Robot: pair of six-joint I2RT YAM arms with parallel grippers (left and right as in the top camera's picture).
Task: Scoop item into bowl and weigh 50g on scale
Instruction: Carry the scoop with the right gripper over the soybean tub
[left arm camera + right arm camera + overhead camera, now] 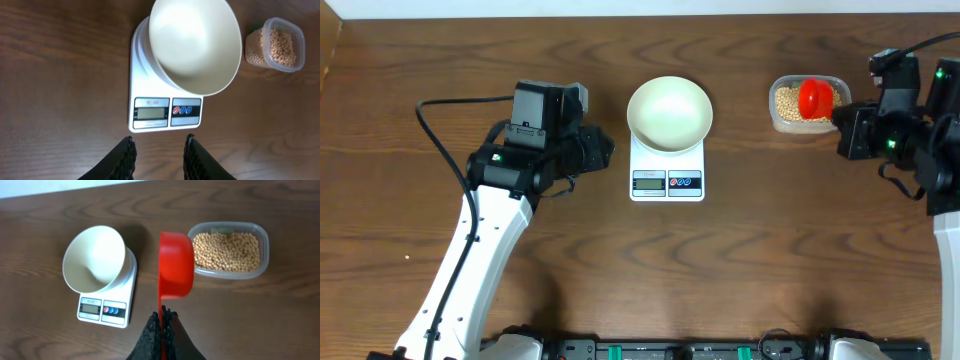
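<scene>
- Dark brown wooden table carries everything, and I take the scale as my landmark.
- On the scale stands the bowl. It is empty; not one bean is in it. The display is too small for me to read.
- To the right of the scale, well apart from it, is a clear tub with the beans inside.
- My right gripper is closed tight on the handle of a red scoop. From overhead the scoop hangs over the tub. I see no beans on it.
- My left gripper waits near the left side of the scale, not touching it, fingers parted and holding nothing.
- I judge that the first scoop is in hand and no weighing has begun.
- Next, I think the scoop must dip into the beans, rise level, travel to above the bowl and tip slowly, so the reading does not jump over 50 g.
</scene>
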